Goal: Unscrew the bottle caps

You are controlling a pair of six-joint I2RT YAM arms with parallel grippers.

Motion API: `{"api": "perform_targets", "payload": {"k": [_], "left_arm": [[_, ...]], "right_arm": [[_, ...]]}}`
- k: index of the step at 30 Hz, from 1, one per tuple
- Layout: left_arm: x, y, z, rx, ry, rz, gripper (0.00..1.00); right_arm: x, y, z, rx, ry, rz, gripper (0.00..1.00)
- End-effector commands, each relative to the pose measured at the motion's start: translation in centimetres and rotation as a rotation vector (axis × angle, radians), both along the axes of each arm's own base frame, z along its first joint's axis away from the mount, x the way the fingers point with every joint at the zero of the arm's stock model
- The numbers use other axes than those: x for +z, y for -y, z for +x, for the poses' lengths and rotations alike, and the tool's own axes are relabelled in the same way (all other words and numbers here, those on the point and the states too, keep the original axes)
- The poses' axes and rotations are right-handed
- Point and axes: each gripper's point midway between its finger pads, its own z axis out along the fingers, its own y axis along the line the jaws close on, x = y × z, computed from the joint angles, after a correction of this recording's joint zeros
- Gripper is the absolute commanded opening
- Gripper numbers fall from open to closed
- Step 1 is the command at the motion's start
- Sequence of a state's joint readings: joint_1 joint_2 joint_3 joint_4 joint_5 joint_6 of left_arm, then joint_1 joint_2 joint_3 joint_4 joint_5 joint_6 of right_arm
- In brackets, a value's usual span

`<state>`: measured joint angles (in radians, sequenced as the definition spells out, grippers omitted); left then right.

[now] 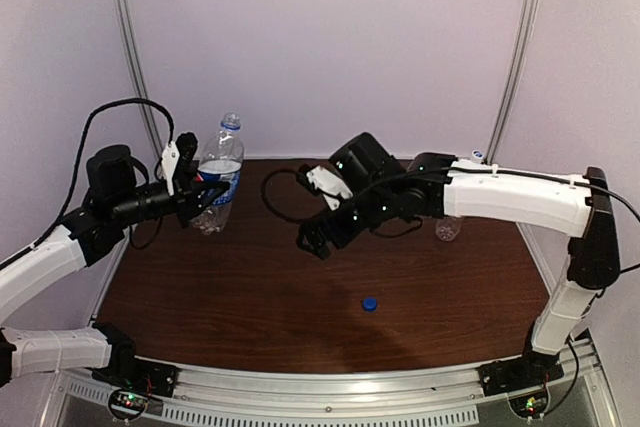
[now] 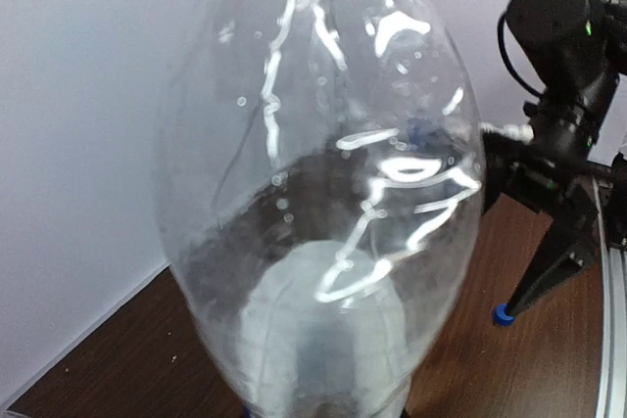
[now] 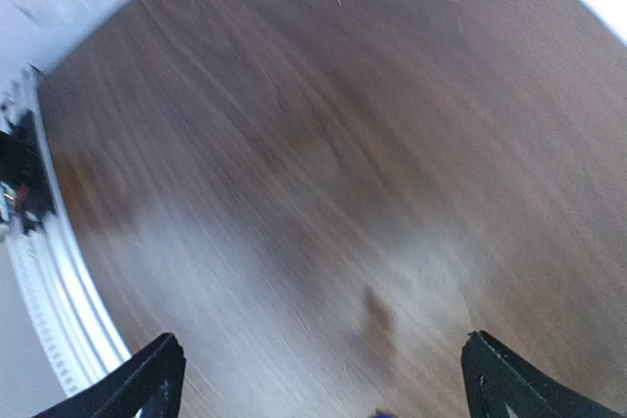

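A clear bottle [image 1: 217, 179] with a blue label and an open, blue-ringed neck is held up in the air at the left. My left gripper [image 1: 200, 195] is shut on its body; the bottle [image 2: 323, 193] fills the left wrist view and hides my fingers. My right gripper [image 1: 314, 242] hangs open and empty over the middle of the table, its fingers [image 3: 147, 384] spread wide in the blurred right wrist view. A loose dark blue cap [image 1: 370, 303] lies on the table in front of it and also shows in the left wrist view [image 2: 504, 314].
A second small clear bottle [image 1: 448, 229] stands at the back right, partly behind my right arm. Its top shows behind that arm. The brown table [image 1: 250, 287] ends in a metal rail at the front.
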<state>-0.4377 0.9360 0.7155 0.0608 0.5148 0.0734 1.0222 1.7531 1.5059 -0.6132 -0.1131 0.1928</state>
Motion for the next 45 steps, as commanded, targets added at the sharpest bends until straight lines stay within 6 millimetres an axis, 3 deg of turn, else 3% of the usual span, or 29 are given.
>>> {"api": "perform_targets", "payload": {"k": [1,4,8,12,16,19,29,33,34,35,37,38,40,45], "left_arm": [[1.6,1.6,-2.6,-0.179,0.092,-0.037,0.16],[1.7,2.0,-3.0,-0.206,0.107,-0.030,0.16],[1.7,2.7,-3.8,-0.247,0.108,-0.031,0.16],[1.7,3.0,-3.8,-0.253,0.111,-0.034,0.17],[1.6,3.0,-3.7,-0.244,0.115,-0.033,0.18],[1.5,3.1,-3.5,-0.242,0.109,-0.037,0.18],[1.4,3.1,-3.5,-0.237,0.109,-0.036,0.19],[1.3,3.1,-3.5,-0.230,0.106,-0.034,0.20],[1.3,3.1,-3.5,-0.229,0.107,-0.034,0.25],[1.2,3.0,-3.5,-0.227,0.108,-0.031,0.40],[1.0,2.9,-3.3,-0.216,0.111,-0.021,0.90],[0.9,2.8,-3.2,-0.205,0.115,-0.011,0.97],[0.4,2.3,-2.7,-0.162,0.123,0.015,0.97],[-0.5,0.9,-1.5,-0.044,0.136,0.063,0.97]], "right_arm": [[16.2,-5.1,-0.1,0.192,0.273,0.481,1.00],[24.3,-5.8,-0.3,0.213,0.433,0.763,1.00],[28.3,-6.5,0.1,0.214,0.497,0.901,1.00],[27.4,-8.9,-0.1,0.278,0.446,0.909,0.99],[27.5,-9.9,-1.1,0.325,0.459,0.910,0.97],[27.2,-10.9,-1.5,0.340,0.450,0.891,0.90],[25.1,-12.0,-1.4,0.357,0.376,0.836,0.39],[24.8,-11.7,-1.2,0.342,0.379,0.814,0.08],[24.7,-11.6,-1.0,0.333,0.384,0.804,0.00],[24.7,-11.5,-0.8,0.324,0.393,0.792,0.00],[24.6,-10.9,0.2,0.288,0.410,0.756,0.00],[24.6,-10.4,1.0,0.258,0.427,0.726,0.00],[24.3,-8.8,3.9,0.160,0.467,0.638,0.00],[20.5,-1.0,15.7,-0.191,0.542,0.424,0.00]]}}
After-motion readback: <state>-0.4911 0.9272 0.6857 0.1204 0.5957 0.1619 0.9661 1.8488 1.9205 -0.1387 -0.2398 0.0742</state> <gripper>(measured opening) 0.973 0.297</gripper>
